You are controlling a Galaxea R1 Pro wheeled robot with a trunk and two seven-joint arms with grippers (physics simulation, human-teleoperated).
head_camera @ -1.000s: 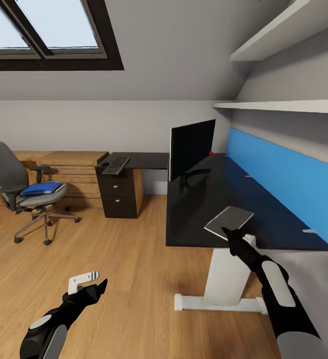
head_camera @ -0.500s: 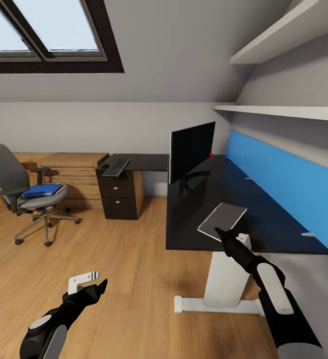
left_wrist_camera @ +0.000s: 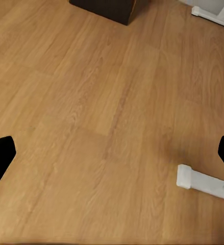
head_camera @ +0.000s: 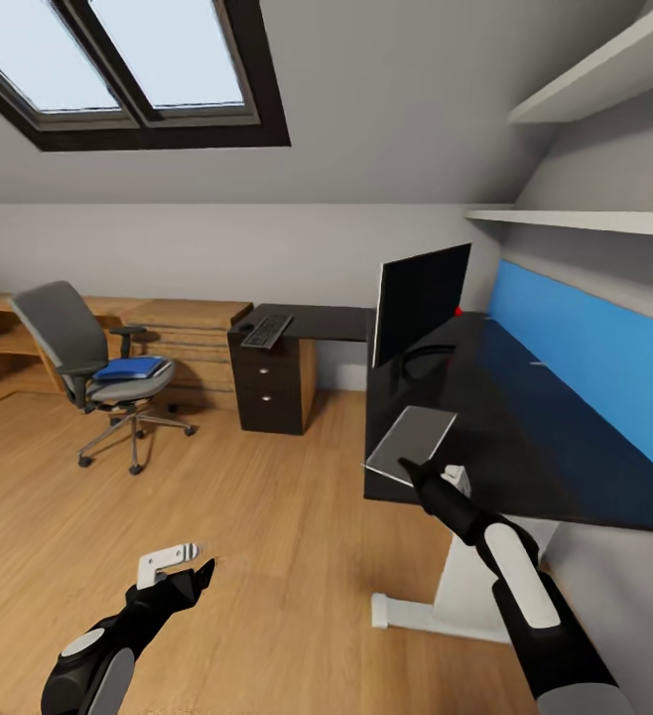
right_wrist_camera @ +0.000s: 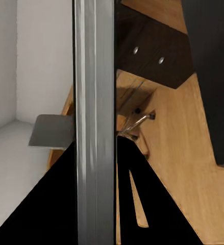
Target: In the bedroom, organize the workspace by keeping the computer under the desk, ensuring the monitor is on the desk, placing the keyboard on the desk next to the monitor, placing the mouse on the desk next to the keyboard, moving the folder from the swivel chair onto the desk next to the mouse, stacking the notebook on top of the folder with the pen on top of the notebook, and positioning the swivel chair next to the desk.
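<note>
My right gripper [head_camera: 412, 468] is shut on the near edge of the thin grey notebook [head_camera: 412, 441], holding it tilted just above the black desk [head_camera: 525, 437] near its floor-side edge. The right wrist view has the notebook [right_wrist_camera: 94, 102] edge-on between the fingers. The monitor [head_camera: 421, 298] stands on the desk behind it. Further back, the keyboard [head_camera: 267, 330] lies on the desk's far wing above the drawer unit [head_camera: 270, 389]. The blue folder [head_camera: 128, 367] lies on the seat of the swivel chair [head_camera: 68, 338], far left on the floor. My left gripper [head_camera: 190, 576] hangs open low over the floor.
Low light-wood cabinets [head_camera: 193, 338] line the back wall behind the chair. A blue panel [head_camera: 585, 348] backs the desk, with white shelves [head_camera: 575, 214] above. The desk's white leg and foot [head_camera: 446, 606] stand by my right arm. Wooden floor [head_camera: 267, 497] stretches between me and the chair.
The whole picture has shifted right, so the camera has turned left. My right gripper has carried the notebook across the desk top toward its floor-side edge. The left arm keeps its pose.
</note>
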